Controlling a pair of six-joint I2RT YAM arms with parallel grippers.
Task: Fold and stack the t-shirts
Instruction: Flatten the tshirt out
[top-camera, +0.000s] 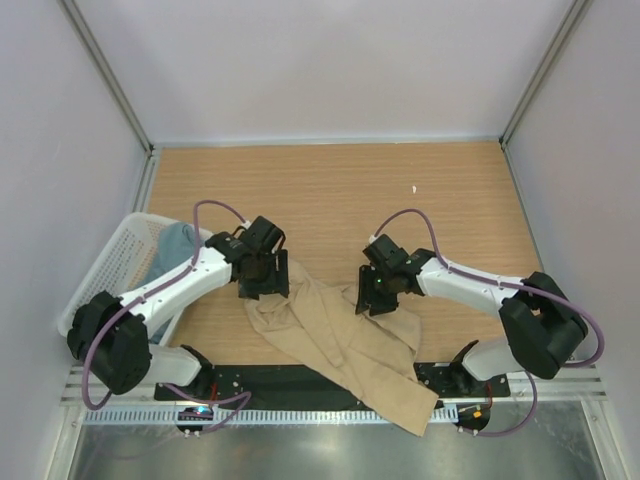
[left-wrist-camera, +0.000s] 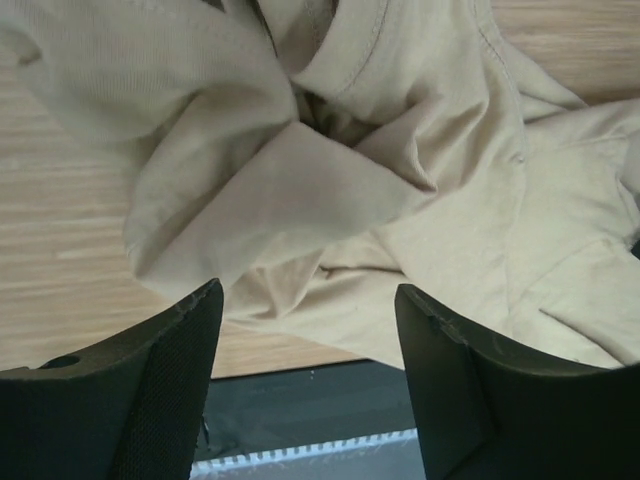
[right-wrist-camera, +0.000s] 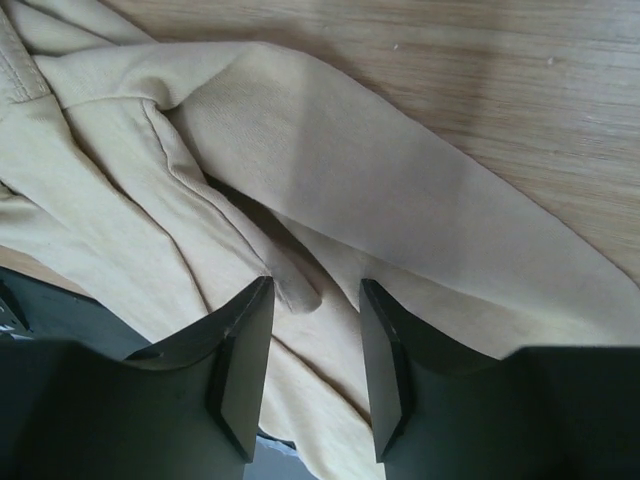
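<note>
Closest to the lens, the left gripper (left-wrist-camera: 308, 295) is showing its two black fingers standing wide apart with nothing clamped between them. Just ahead of those fingertips the tan t-shirt (left-wrist-camera: 400, 200) is lying crumpled on the wood, its ribbed collar bunching up at the far side and a broad fold pointing back towards the gripper. Over to the right gripper (right-wrist-camera: 315, 290): its fingers are standing only partly apart, and a thin ridge of the same tan cloth is running into the gap between the tips, though it is not visibly pinched. A smooth flap of the shirt is sweeping away from that gripper's outer finger. From above, the shirt is spreading between the two grippers, the left one hovering over one upper edge and the right one over the other, while the lower end is trailing back past the arm bases, crossing the black base plate (top-camera: 290, 380) and hanging over the near edge. Out beyond the left arm's outer side, the grey-blue t-shirt (top-camera: 178, 245) is sitting bundled in the white mesh basket (top-camera: 115, 250), well apart from the tan one. Bare wooden table (top-camera: 400, 190) is stretching ahead of both grippers.
</note>
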